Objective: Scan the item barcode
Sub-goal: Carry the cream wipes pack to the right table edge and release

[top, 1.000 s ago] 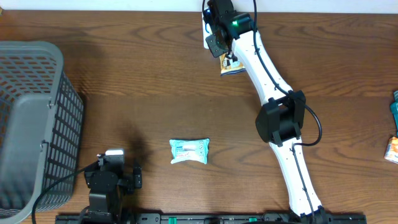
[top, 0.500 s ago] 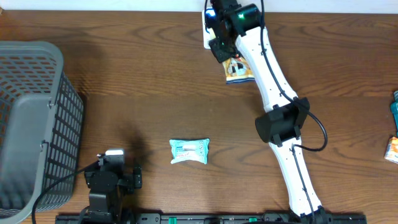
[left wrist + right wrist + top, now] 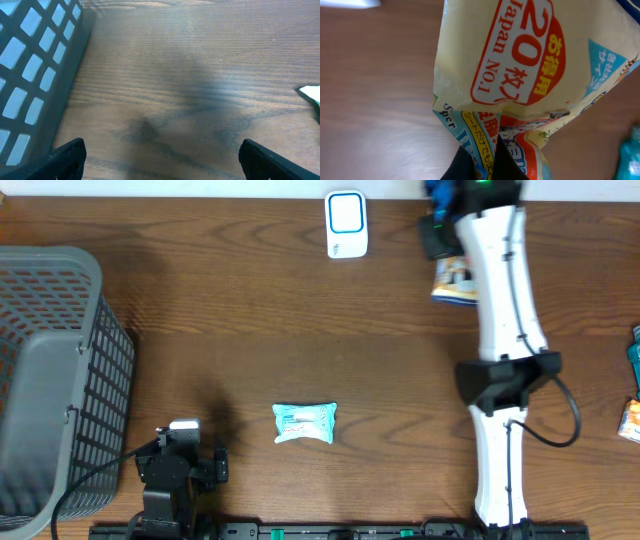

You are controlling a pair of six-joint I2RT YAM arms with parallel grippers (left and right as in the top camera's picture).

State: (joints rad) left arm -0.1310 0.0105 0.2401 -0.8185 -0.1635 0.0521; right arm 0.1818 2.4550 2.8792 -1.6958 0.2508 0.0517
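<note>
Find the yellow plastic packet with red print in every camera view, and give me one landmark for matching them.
Overhead: the yellow plastic packet sits at top right, against the white arm.
Left wrist: not in it.
Right wrist: the packet fills most of the frame, from the centre to the right.
Shared landmark: the brown wooden table, visible in all three.

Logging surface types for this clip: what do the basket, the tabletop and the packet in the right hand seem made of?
Basket: grey matte moulded plastic, going by its even lattice walls. Tabletop: dark wood or wood-look laminate; grain shows, which one is unclear. Packet: thin glossy printed plastic film, creased where the right hand pinches it.
</note>
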